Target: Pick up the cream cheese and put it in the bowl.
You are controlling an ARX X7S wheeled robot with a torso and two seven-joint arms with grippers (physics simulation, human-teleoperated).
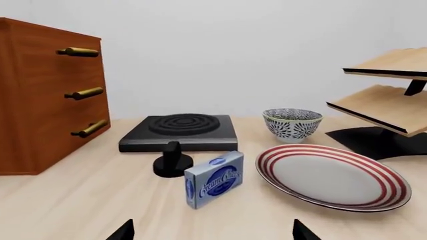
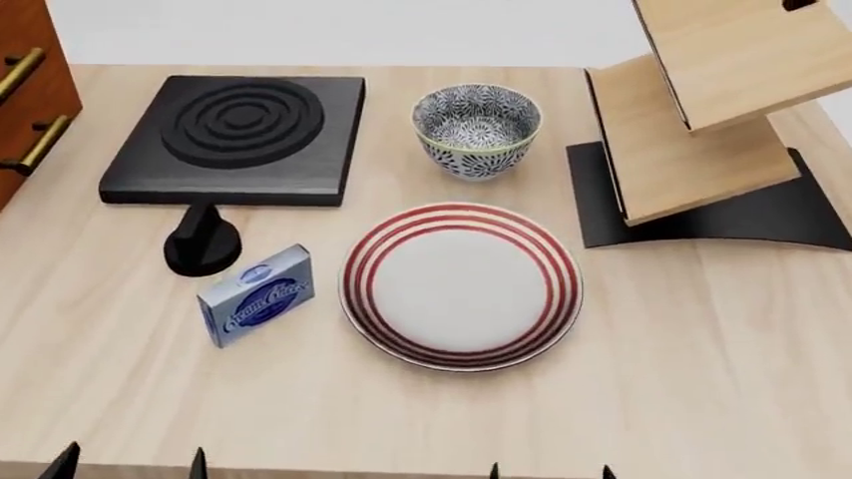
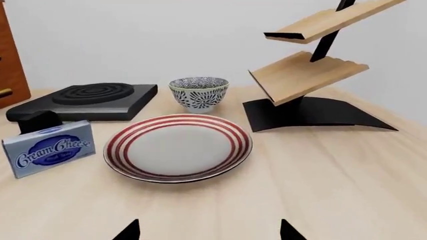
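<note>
**Cream cheese stands on desk, untouched**

The cream cheese (image 2: 255, 294), a pale grey-blue box with a dark blue oval and white script, stands on edge beside the black knob (image 2: 203, 242). The floral bowl (image 2: 477, 130) sits behind the red-ringed plate (image 2: 461, 286). Both grippers, left (image 1: 208, 231) and right (image 3: 208, 231), appear spread and empty, only their tips showing.

On the surface (image 2: 692, 329), the plate (image 2: 461, 286) sits in the middle. The bowl (image 2: 477, 130) is behind the plate. The cream cheese (image 2: 255, 295) stands on its edge, left of the plate. A knob (image 2: 203, 242) is just behind the cream cheese. The stove (image 2: 239, 139) is behind the knob, left of the bowl. The drawers (image 2: 30, 90) are far left. The rack (image 2: 705, 120) with 2 shelves is at the right.
</note>
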